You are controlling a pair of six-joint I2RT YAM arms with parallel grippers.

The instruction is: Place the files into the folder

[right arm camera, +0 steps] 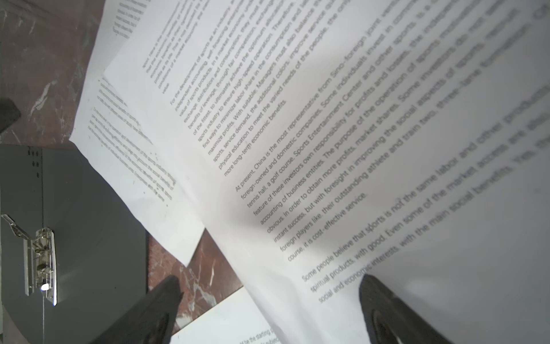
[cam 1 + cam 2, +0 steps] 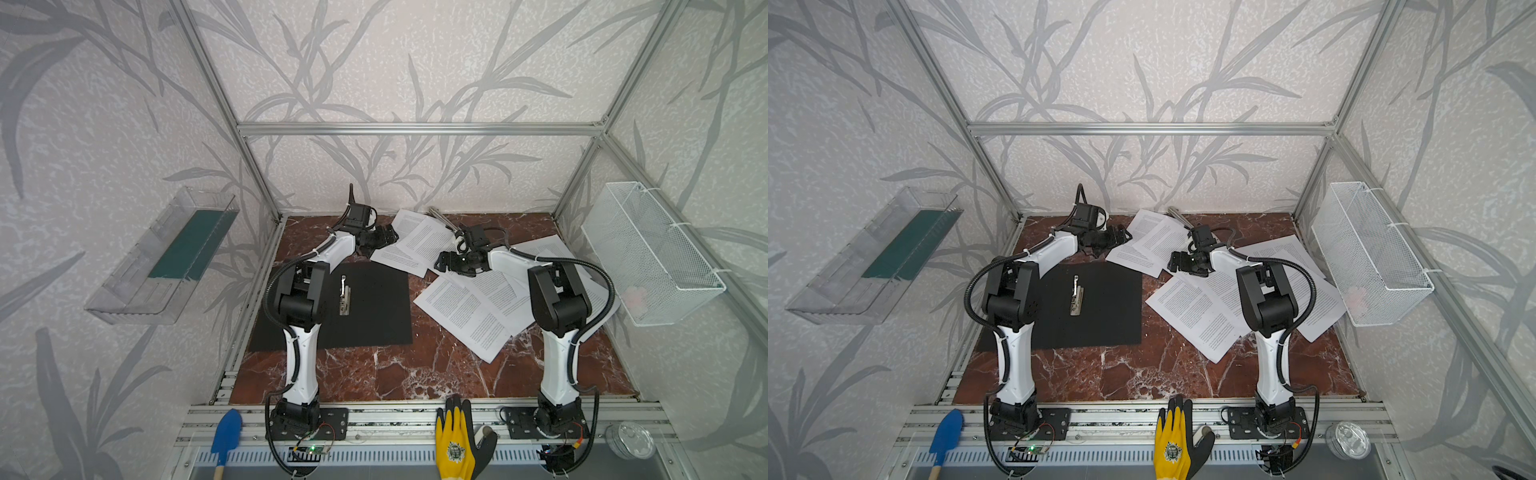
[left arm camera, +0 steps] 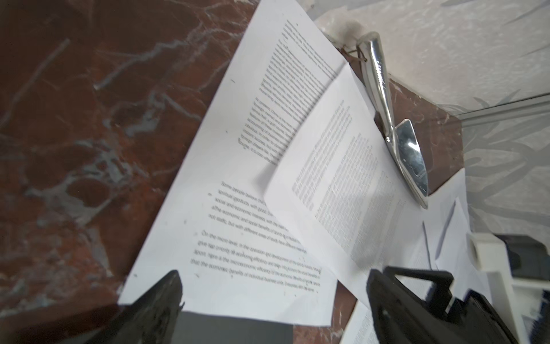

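Several white letter-size paper files [image 2: 461, 316], densely printed with small black text, lie loose and overlapping across the right and far-middle parts of a red-brown marble-patterned surface [image 2: 374, 374]. None of them is inside the thin, matte-black rectangular folder [image 2: 374, 307], which lies flat on the left half with its silver metal clip [image 2: 345, 295] facing up. The edge of one far sheet laps over the folder's far right corner, as the right wrist view shows; the nearer sheets fan out just beside the folder's right side. The left tool [image 2: 384, 237] hangs above the near left edge of the far sheets, jaws spread wide and holding nothing, its black fingers [image 3: 166, 297] flanking a page of text in the left wrist view. The right tool [image 2: 444, 262], likewise wide apart and empty, hangs over the sheets between the two heaps. A polished metal trowel [image 3: 395, 128] lies by the back wall, just beside the far sheets. A white wire-mesh basket [image 2: 652, 257] hangs on the right wall, and on the left wall a clear plastic bin [image 2: 137, 282] holds a dark green panel [image 2: 191, 245].
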